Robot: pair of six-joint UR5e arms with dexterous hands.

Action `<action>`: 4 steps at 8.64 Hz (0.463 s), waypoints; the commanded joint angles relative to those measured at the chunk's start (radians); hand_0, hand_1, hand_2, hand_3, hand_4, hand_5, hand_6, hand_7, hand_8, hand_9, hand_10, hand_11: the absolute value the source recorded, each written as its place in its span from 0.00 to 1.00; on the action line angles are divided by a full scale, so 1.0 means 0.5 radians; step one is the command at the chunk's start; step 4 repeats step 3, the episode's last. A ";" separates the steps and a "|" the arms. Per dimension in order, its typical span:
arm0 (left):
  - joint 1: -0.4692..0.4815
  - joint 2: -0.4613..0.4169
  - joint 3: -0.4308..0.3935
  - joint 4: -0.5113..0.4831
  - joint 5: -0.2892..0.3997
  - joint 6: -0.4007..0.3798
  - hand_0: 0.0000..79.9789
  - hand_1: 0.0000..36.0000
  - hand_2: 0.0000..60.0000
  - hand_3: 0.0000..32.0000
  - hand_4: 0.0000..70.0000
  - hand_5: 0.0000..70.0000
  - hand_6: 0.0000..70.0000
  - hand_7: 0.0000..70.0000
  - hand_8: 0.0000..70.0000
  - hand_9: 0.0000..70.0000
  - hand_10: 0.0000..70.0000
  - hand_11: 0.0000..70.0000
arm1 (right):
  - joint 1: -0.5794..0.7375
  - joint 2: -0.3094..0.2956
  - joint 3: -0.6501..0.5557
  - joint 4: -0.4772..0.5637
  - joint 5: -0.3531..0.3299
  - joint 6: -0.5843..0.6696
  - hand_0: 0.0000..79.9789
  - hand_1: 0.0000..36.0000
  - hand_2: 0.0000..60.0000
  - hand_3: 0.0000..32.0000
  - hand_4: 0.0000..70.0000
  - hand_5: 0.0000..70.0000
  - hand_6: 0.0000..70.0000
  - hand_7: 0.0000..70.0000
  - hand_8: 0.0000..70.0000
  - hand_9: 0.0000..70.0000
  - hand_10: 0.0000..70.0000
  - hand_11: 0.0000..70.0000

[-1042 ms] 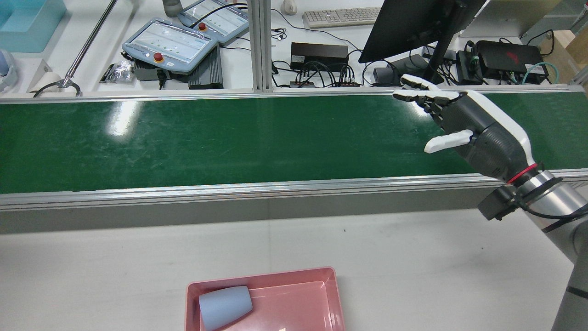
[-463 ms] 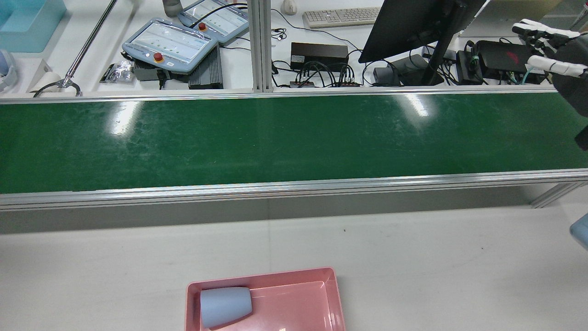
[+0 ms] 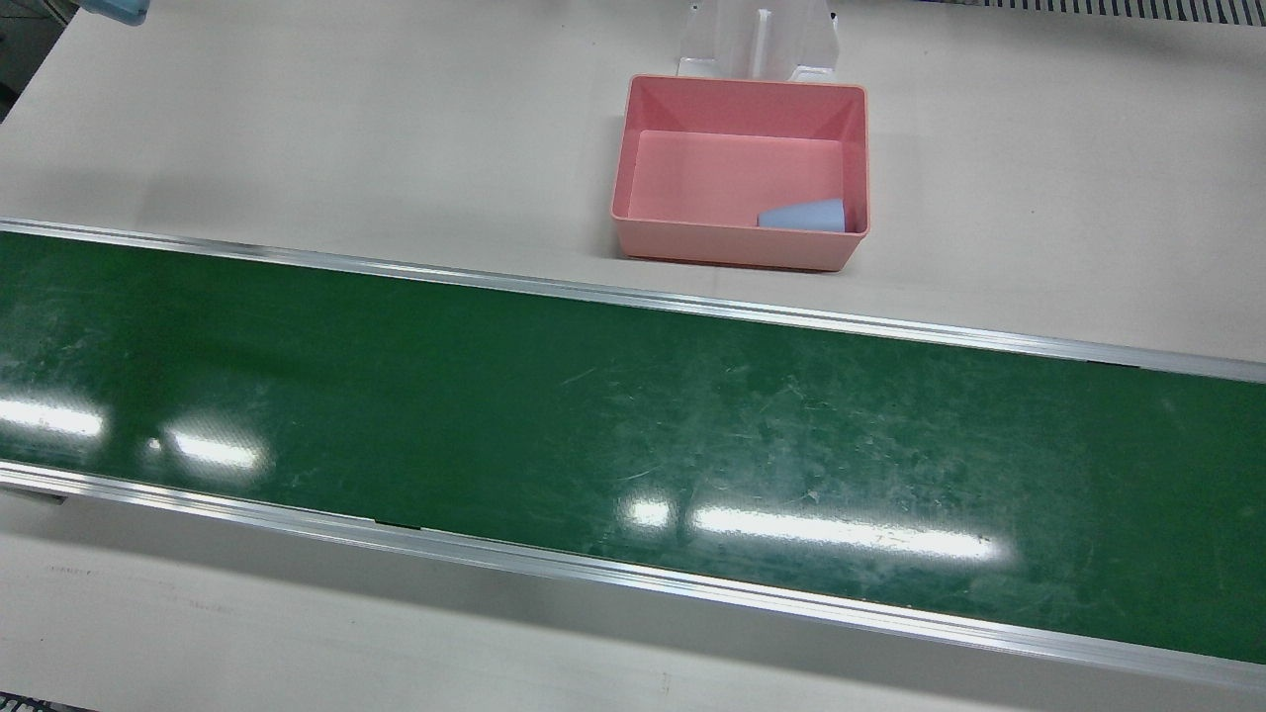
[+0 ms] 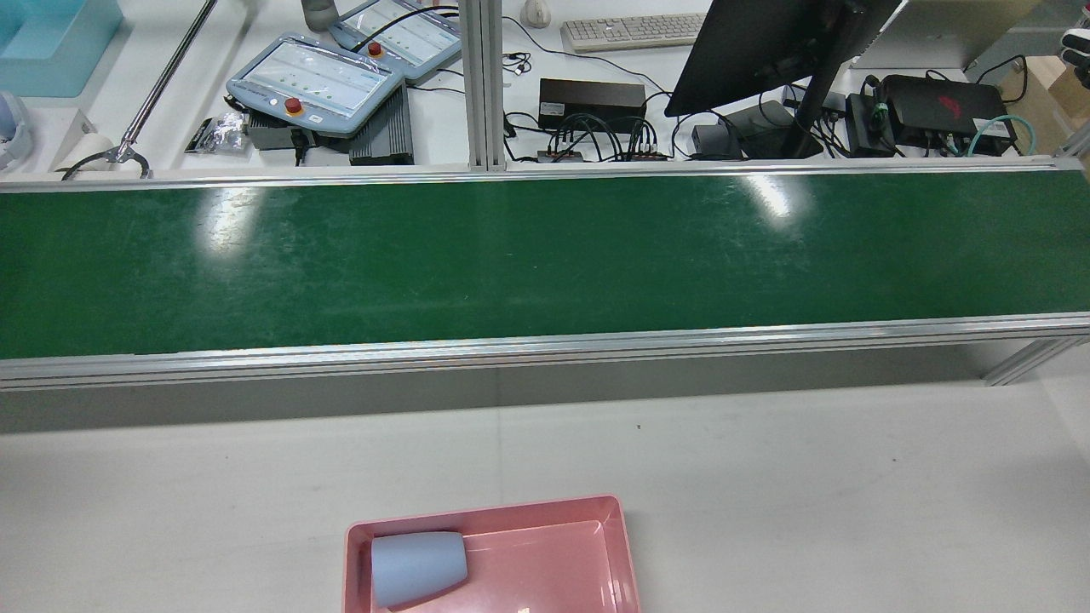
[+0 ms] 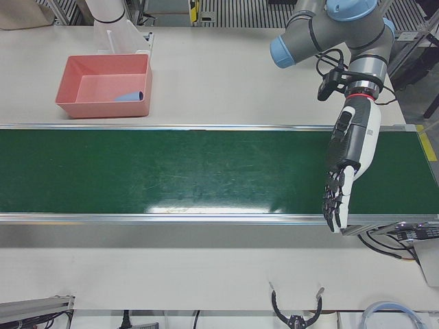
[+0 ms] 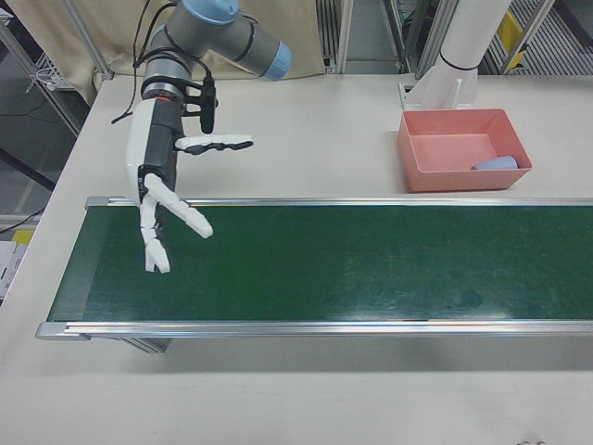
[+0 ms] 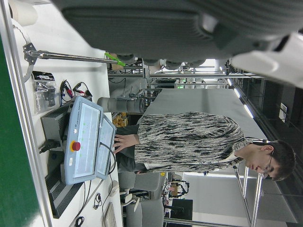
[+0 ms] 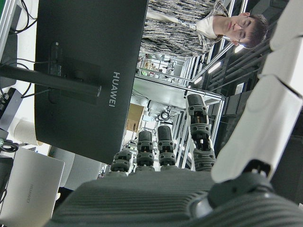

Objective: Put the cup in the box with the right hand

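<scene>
The pale blue cup point(image 3: 803, 215) lies on its side inside the pink box point(image 3: 732, 168), against one end wall. It also shows in the rear view point(image 4: 417, 566), in the box point(image 4: 553, 562) at the near table edge. My right hand point(image 6: 157, 185) is open and empty, fingers spread, over the far end of the green belt, well away from the box point(image 6: 454, 153). Only its fingertip point(image 4: 1077, 38) shows in the rear view. My left hand point(image 5: 350, 151) is open and empty, fingers straight, hanging over the other end of the belt.
The green conveyor belt point(image 3: 633, 415) with aluminium rails crosses the whole table between the box and the operators' side. Beyond it are a black monitor point(image 4: 766, 42), teach pendants point(image 4: 315, 83), cables and a keyboard. A white stand point(image 3: 757, 40) is behind the box.
My right hand has swung along the belt to the right and almost out of the rear view. The cup has settled slightly in the box.
</scene>
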 commanded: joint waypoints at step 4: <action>0.000 0.000 0.000 0.003 0.000 0.000 0.00 0.00 0.00 0.00 0.00 0.00 0.00 0.00 0.00 0.00 0.00 0.00 | 0.086 -0.064 -0.173 0.126 -0.039 0.085 0.57 0.17 0.06 0.00 0.26 0.06 0.10 0.39 0.16 0.31 0.11 0.17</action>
